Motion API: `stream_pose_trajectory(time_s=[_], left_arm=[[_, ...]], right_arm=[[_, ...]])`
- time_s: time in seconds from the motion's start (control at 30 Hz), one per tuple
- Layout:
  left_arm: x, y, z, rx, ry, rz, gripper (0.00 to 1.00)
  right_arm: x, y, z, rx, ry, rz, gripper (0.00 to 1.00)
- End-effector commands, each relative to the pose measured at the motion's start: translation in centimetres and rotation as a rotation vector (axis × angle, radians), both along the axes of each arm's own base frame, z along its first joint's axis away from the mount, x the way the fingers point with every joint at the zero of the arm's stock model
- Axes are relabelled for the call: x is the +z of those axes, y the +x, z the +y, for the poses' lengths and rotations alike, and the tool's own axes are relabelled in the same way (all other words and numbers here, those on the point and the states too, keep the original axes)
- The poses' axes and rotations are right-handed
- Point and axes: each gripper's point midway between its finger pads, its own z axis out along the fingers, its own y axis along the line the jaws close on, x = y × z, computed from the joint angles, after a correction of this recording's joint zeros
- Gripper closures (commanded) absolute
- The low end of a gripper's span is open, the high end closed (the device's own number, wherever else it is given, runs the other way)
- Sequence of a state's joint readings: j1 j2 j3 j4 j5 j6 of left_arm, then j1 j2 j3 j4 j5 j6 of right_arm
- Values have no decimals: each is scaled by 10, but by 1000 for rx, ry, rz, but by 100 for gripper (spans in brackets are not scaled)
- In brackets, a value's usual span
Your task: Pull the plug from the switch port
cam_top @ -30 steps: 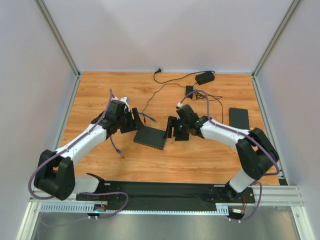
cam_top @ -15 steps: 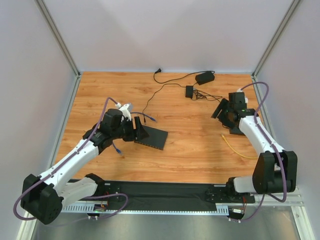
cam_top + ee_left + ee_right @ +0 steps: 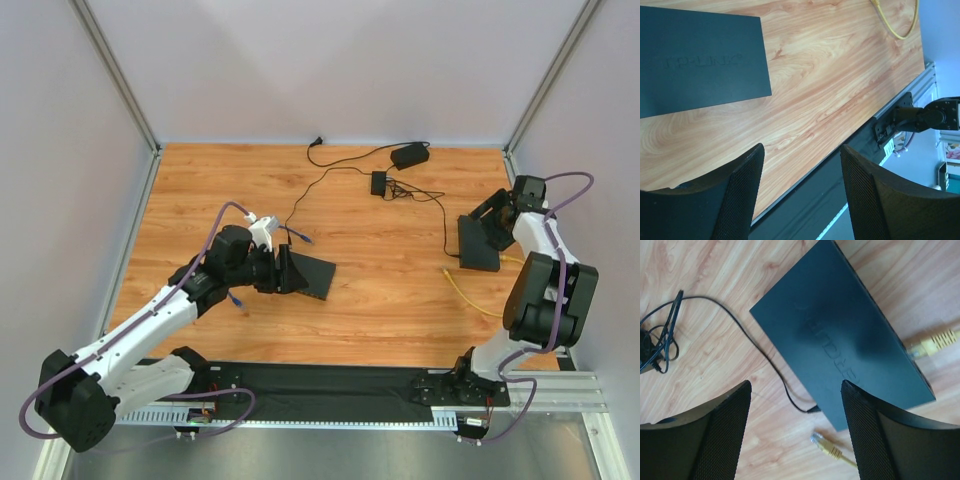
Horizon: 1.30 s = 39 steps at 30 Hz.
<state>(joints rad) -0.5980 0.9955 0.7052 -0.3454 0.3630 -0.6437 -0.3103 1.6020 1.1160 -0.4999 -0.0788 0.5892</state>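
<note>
Left fingers: released, empty, just beside the black slab. Right fingers: released, empty, over the switch on the tabletop at right. Caution: nothing restrains the switch, so a pull may drag it. The yellow plug, apparently seated in its long edge, lies outside the fingers' span.

switch sockets hidden, yellow cable cropped

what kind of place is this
Probably a robot lab test cell: a wooden table boxed in by white panels on aluminium posts, two arms bolted to a rail at its near edge, and a switch with cables laid out.
</note>
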Motion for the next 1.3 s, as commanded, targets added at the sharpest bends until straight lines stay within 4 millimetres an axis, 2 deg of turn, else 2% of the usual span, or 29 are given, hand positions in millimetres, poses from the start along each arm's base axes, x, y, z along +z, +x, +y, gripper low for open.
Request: stream_pose_trajectory(time_s=[0.0,0.17,0.3,0.43,0.67,0.9,1.1,1.27], left_arm=[[9,0,-12,-60,-44,-39,30],[10,5,-20,-93,-56,-49,30],[4,9,-26,-109,-57,-31,30],[3,11,-31,-126,-67,-25,30],[-5,9,-28,-118,-55,-15,30],[-10,8,-28,-119,-43,-3,30],[-7,7,-26,-118,-37,-4,30],[-7,7,-26,-111,-40,-1,30]], right_arm=[[6,33,-16,23,-7,-102,25],[-8,36,-39,-33,-41,-79,25],[-17,37,-47,-43,-53,-60,25],[-16,45,-55,-36,-76,-76,25],[-39,44,-70,-35,-133,13,25],[-55,41,-66,9,-127,42,26],[-51,37,-63,21,-129,32,27],[-50,35,-42,71,-67,0,30]])
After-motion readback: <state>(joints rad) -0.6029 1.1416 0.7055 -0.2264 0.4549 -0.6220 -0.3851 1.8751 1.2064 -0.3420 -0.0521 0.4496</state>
